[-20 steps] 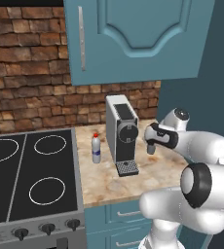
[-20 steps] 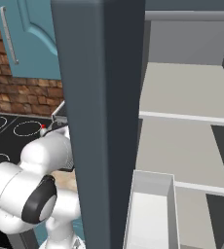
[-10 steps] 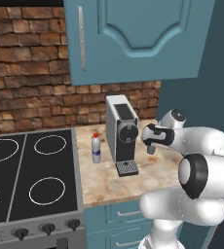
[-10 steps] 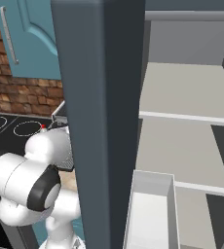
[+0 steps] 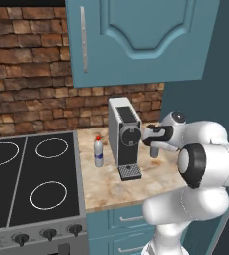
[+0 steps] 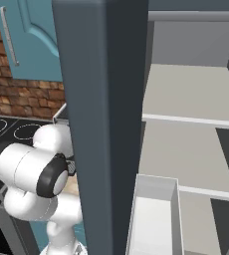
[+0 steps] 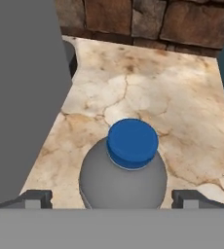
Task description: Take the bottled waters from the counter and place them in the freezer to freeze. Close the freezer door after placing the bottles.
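gripper [image 7: 111, 197] jaws wide, straddling the grey bottle [image 7: 122, 175] on the counter [image 7: 182, 121], lined up for a grab

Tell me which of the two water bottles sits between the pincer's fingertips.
The grey bottle with the blue cap, right of the coffee machine. The other bottle, red-capped, stands left of it, away from the pincer.

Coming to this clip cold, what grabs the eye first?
In the hand view, a grey bottle with a blue cap stands on the marbled counter, between the open tool's fingertips. From the left base view, a second bottle with a red cap stands left of the coffee machine. The right base view looks past the freezer door onto grey shelves.
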Available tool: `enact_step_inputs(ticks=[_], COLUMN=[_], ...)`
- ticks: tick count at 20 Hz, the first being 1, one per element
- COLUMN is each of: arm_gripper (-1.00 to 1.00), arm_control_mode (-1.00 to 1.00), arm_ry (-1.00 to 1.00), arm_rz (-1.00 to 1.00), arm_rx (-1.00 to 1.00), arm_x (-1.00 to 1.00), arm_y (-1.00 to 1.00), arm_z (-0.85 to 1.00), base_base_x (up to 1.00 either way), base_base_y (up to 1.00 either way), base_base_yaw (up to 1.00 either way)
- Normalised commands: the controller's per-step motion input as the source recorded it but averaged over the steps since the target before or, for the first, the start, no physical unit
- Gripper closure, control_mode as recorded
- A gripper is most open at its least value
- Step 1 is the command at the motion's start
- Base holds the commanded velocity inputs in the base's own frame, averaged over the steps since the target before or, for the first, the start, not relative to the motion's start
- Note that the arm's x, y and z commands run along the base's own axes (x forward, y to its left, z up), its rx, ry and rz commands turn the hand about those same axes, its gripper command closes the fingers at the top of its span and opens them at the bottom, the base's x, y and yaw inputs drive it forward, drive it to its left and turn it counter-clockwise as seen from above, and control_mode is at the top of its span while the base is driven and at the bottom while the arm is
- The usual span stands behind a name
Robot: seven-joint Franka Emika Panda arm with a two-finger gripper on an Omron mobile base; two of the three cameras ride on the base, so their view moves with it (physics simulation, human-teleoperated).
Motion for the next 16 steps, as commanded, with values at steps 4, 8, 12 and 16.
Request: enact_step_inputs(ticks=[4, 8, 12, 16], arm_gripper=[1.00, 1.00, 1.00, 1.00], arm_control_mode=[-1.00, -1.00, -1.00, -1.00], arm_ry=[0.00, 0.00, -0.05, -0.09], arm_rz=[0.00, 0.00, 0.00, 0.00], arm_rx=[0.00, 0.00, 0.00, 0.00], arm_x=[0.11, 0.00, -0.22, -0.62], arm_y=[0.00, 0.00, 0.00, 0.00], arm_z=[-0.03, 0.00, 0.07, 0.60], base_base_x=[0.00, 0.00, 0.00, 0.00], base_base_y=[0.00, 0.00, 0.00, 0.00], base_base_yaw=[0.00, 0.00, 0.00, 0.00])
